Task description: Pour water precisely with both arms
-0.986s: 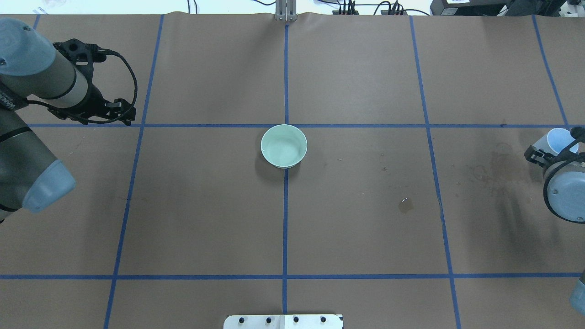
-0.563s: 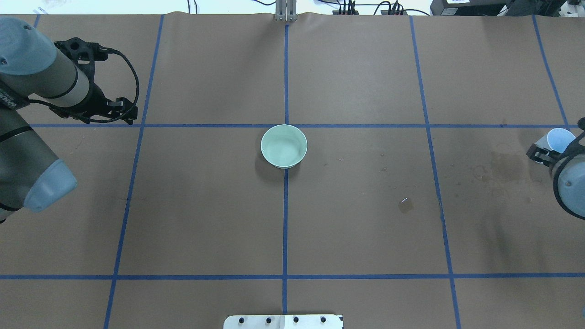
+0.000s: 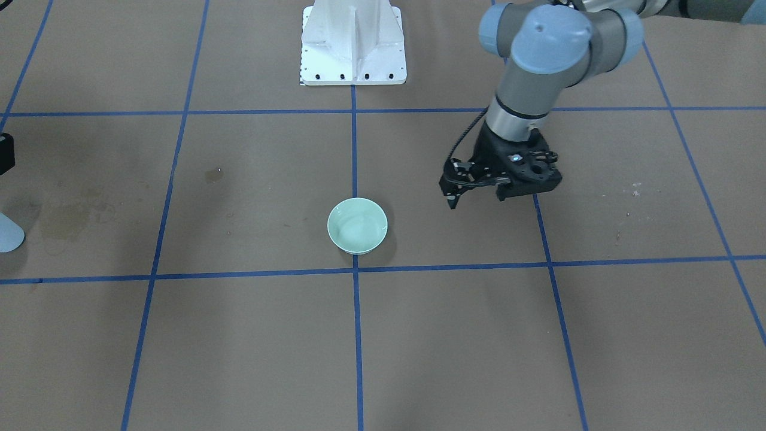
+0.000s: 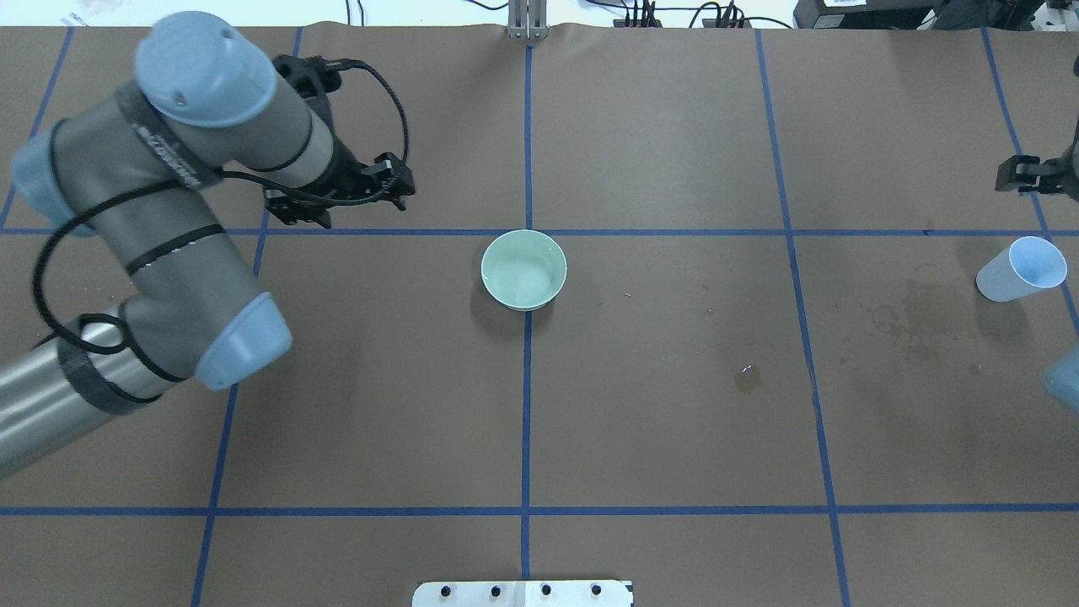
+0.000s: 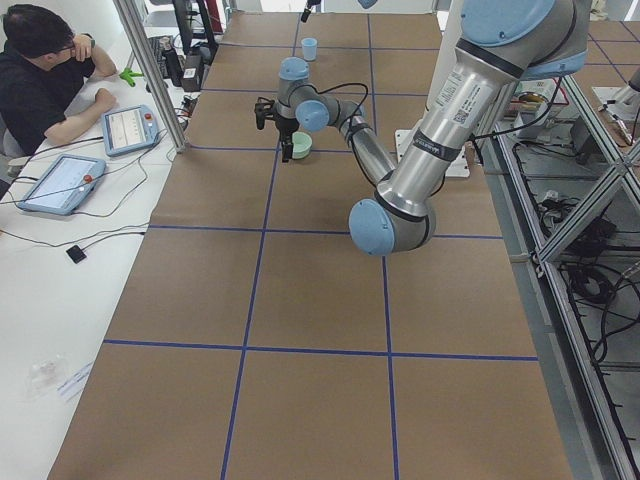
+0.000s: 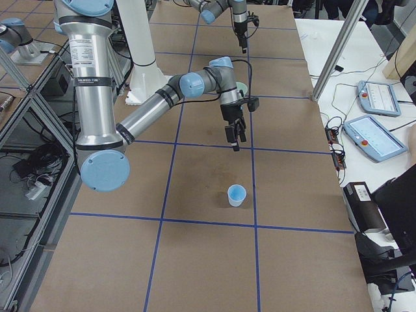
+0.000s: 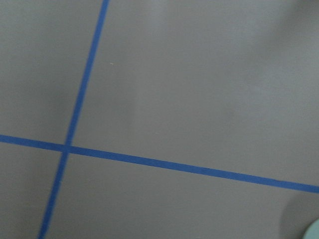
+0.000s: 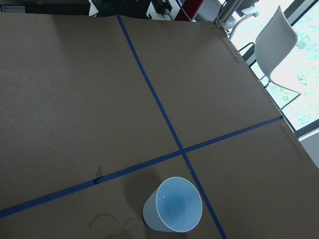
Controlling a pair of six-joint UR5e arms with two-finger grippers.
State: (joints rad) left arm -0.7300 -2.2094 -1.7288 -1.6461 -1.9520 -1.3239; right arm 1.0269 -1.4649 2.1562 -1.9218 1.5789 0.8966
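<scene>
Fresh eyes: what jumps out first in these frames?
The left gripper hangs open beside the mint-green bowl at the table's centre. A pale blue cup stands free near the right edge, by damp stains, with the right gripper apart from it.

Even overhead light, soft faint shadows; blurry left wrist view.

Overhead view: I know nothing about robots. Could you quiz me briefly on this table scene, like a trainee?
1. True or false: the blue cup stands upright on the table, with no tool gripping it.
2. The green bowl sits: A) over a blue tape line; B) inside the cup; C) at the table's edge.
3. Which arm's tool is nearer the bowl?
Key: 1 true; 2 A; 3 the left tool.
</scene>
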